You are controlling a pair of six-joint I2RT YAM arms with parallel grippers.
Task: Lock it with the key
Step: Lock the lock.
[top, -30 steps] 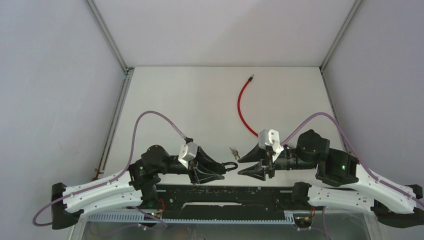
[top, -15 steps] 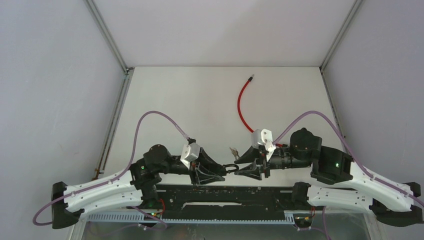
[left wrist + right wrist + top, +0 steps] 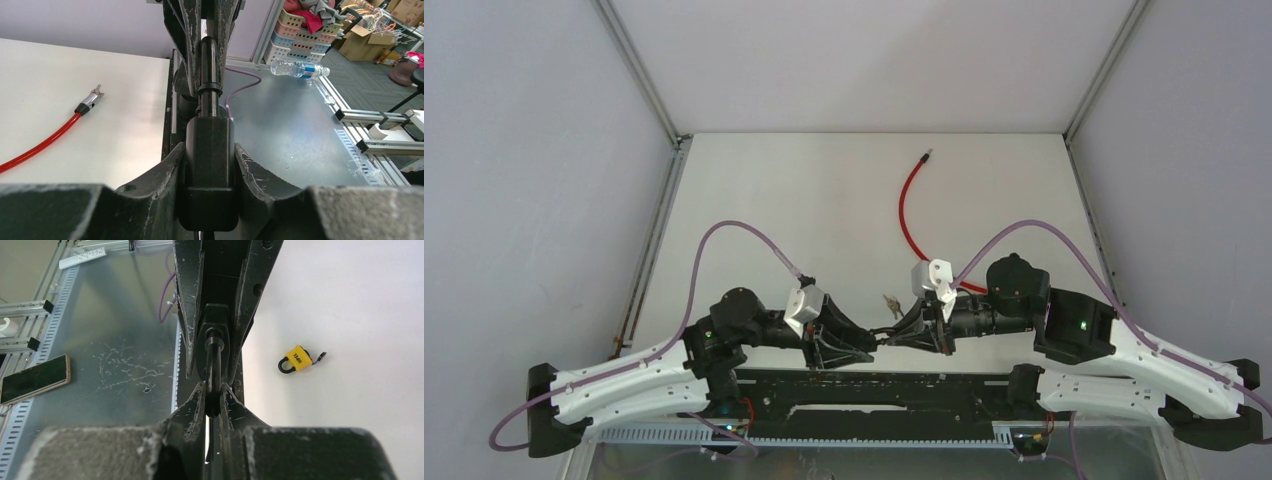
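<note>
My left gripper (image 3: 860, 341) is shut on the body of a black padlock (image 3: 209, 170), and its fingers (image 3: 150, 180) press both sides of it. The padlock's shackle (image 3: 209, 60) sticks out towards the right arm. My right gripper (image 3: 902, 333) is shut on that shackle (image 3: 212, 365), so both grippers meet high over the table's near edge. A small bunch of keys (image 3: 890, 302) lies on the white table just behind them, held by neither gripper.
A red cable (image 3: 907, 210) with a metal end (image 3: 91, 101) lies on the table behind the right arm. A small yellow padlock (image 3: 296, 359) lies on the table in the right wrist view. The black rail (image 3: 874, 385) runs along the near edge.
My right gripper has moved left to the left gripper and closed on the padlock's shackle. The left arm has barely moved.
</note>
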